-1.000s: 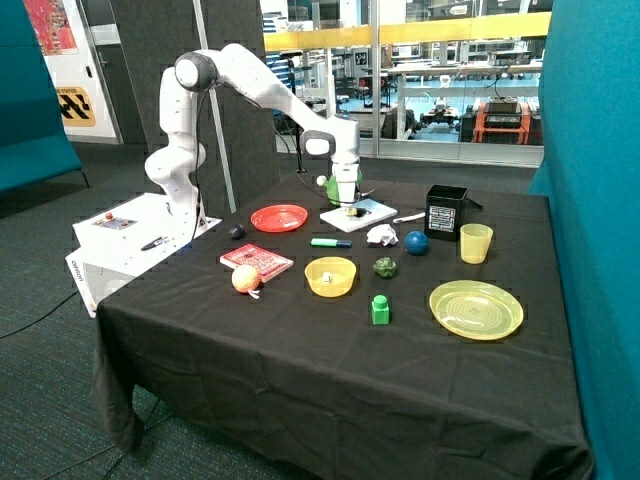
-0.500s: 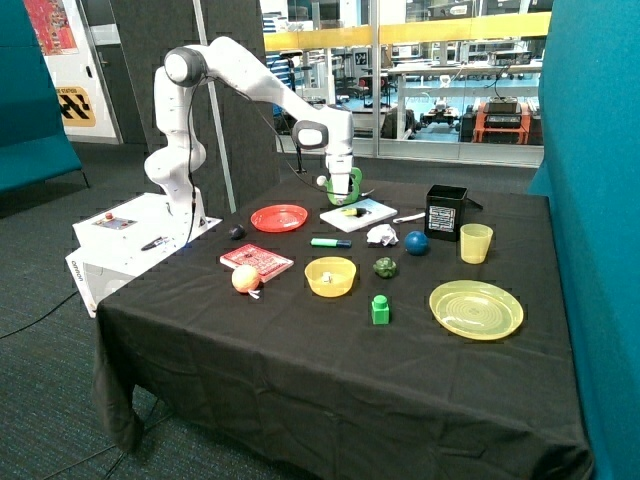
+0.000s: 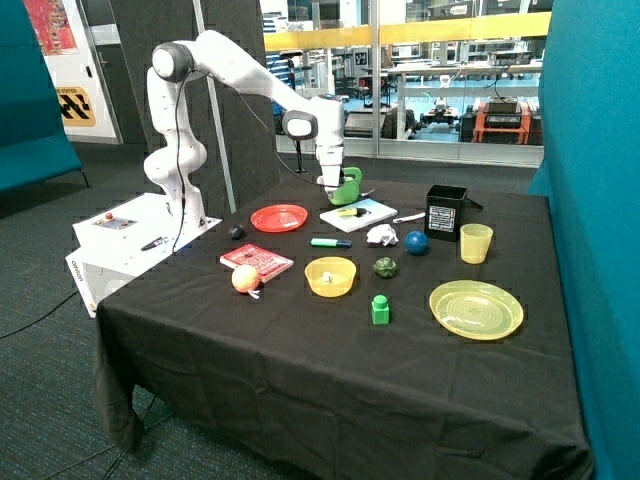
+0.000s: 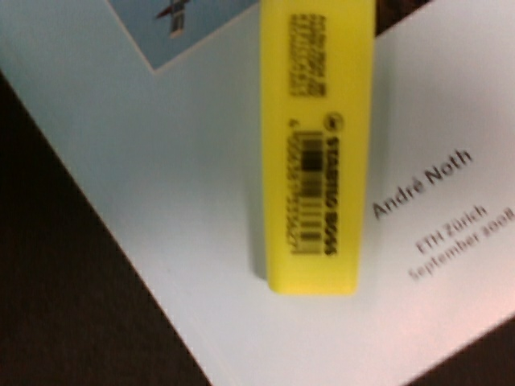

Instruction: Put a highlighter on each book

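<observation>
Yellow highlighter (image 4: 319,145) lying flat on the white book (image 3: 358,214), beside its printed cover text. Jaws (image 3: 333,186) raised above the book's far edge, apart from the highlighter; whether they are wide or narrow cannot be told. Green highlighter (image 3: 330,242) on the surface between the white book and the red book (image 3: 257,261), which carries nothing.

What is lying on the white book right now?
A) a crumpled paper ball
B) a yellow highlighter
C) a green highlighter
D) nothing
B: a yellow highlighter rests flat on the white book, while the green highlighter lies on the black tablecloth.
</observation>
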Available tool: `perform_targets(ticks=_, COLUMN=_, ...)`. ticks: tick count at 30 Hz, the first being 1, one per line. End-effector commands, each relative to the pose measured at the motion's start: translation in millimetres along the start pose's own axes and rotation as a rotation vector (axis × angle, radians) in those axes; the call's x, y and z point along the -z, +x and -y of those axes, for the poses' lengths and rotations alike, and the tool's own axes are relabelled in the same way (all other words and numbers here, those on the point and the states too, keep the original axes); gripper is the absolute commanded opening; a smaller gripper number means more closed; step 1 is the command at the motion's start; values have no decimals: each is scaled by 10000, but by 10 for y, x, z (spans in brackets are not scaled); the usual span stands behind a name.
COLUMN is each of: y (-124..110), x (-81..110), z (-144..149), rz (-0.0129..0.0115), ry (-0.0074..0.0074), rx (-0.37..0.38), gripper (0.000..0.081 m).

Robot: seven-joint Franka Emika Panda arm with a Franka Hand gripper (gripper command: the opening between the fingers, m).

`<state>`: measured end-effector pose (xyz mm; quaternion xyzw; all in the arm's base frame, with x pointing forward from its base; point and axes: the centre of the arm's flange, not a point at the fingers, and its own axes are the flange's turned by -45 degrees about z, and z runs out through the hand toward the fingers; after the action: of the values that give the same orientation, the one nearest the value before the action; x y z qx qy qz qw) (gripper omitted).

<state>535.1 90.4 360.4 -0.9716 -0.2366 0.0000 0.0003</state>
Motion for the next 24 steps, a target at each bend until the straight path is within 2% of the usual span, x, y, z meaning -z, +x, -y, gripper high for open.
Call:
perform_targets(ticks=1, y=-123, x=121, z=-87, rz=2, ry=-6, rx=-181, gripper=807)
perform_targets(ticks=7, y=-165, x=137, z=-179, rz=2, ry=-6, rx=-302, gripper=803)
perform_targets(ticks=14, y=-258, x=172, z=-442, rz=2, ry=-6, rx=-563, gripper=634)
perform_targets(ticks=16, y=-307, x=176, z=-560, rz=2, ry=-6, rx=-736, gripper=607)
perform_targets(ticks=24, y=-492, x=157, z=-921, rz=2, ry=-6, rx=-1252, gripper=577)
